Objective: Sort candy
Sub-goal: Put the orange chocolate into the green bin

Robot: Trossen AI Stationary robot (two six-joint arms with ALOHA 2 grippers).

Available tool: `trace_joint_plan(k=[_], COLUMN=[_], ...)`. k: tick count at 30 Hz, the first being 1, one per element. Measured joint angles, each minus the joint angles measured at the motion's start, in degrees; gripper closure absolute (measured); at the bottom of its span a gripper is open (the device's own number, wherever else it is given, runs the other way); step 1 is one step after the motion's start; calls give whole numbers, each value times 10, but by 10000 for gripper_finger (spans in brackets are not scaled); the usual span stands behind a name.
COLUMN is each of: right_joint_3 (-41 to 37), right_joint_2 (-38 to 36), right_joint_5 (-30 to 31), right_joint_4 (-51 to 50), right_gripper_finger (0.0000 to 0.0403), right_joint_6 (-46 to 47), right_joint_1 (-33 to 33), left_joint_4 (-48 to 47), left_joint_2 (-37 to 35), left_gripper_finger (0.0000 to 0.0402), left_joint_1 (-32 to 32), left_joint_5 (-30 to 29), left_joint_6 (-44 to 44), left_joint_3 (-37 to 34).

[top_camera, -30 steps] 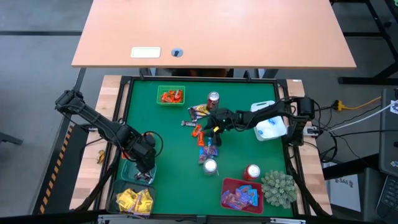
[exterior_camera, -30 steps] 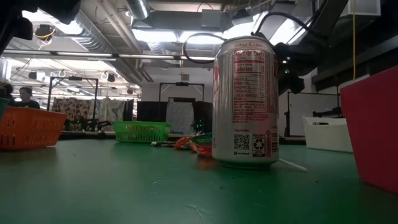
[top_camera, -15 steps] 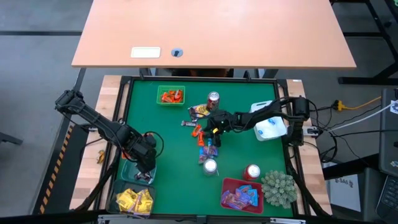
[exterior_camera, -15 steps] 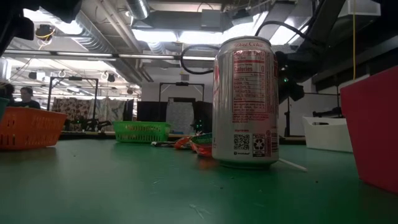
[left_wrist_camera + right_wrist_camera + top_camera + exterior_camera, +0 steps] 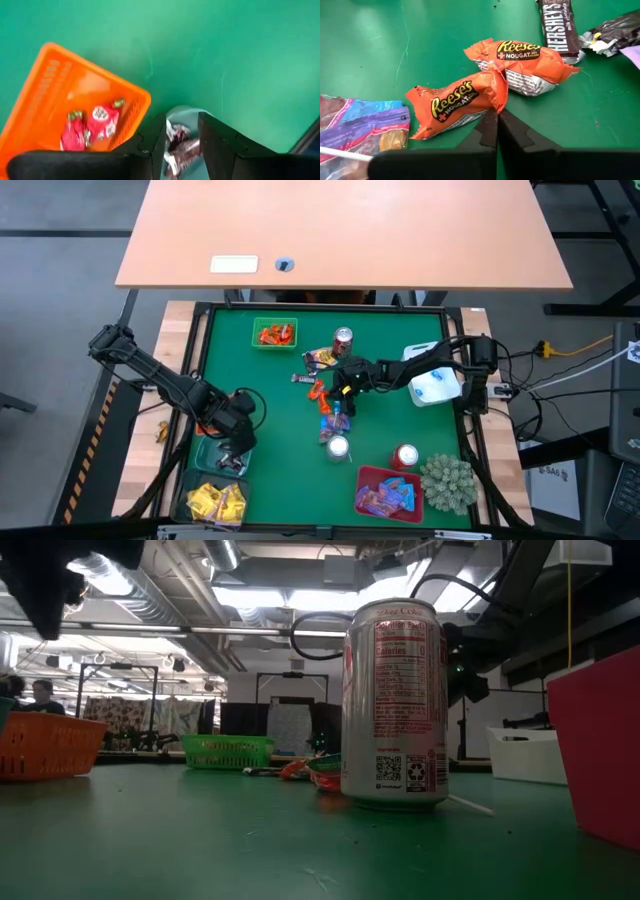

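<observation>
**2 Orange Sweets, 1 Pinch**

From high up, the right gripper (image 5: 343,392) sits low over the loose candy (image 5: 328,395) in the middle of the green table (image 5: 280,430). The left gripper (image 5: 240,442) hangs by the teal bin (image 5: 213,456).

In the right wrist view, the fingers are pressed together, pinching the edge of a crinkly orange Reese's packet (image 5: 455,101). Lift slowly, so its shiny twin (image 5: 520,59) stays down.

In the left wrist view, the fingers (image 5: 155,145) stand a little apart, holding nothing.
</observation>
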Motion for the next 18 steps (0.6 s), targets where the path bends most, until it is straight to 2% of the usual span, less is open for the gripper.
trace_joint_plan(k=[4,8,18], right_joint_3=[0,0,1], right_joint_2=[0,0,0], right_joint_5=[0,0,0], right_joint_4=[0,0,29], right_gripper_finger=[386,400,401], right_joint_6=[0,0,0], right_joint_1=[0,0,0], left_joint_4=[14,19,40], left_joint_2=[0,0,0], left_gripper_finger=[299,299,299], left_joint_1=[0,0,1], left_joint_5=[-48,-97,-171], left_joint_6=[16,17,17], left_joint_3=[0,0,0])
